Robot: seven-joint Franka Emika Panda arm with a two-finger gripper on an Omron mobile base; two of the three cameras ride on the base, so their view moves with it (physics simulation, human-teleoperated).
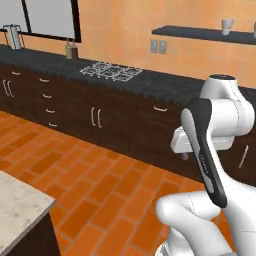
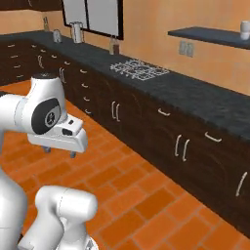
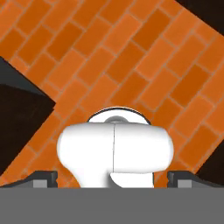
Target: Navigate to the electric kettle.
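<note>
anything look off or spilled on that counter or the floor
Nothing stands out. The dark counter looks tidy: the stove grates sit flat, and the kettle and the bottle stand upright. The brick floor shows no spill, and the cabinet fronts are shut.

Open brick floor [image 1: 100,185], dark cabinets [image 2: 146,127] ahead, pale island corner [image 1: 20,205] left

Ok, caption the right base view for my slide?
Arm tucked over brick floor, dark counter with stovetop ahead, kettle far left.
</note>
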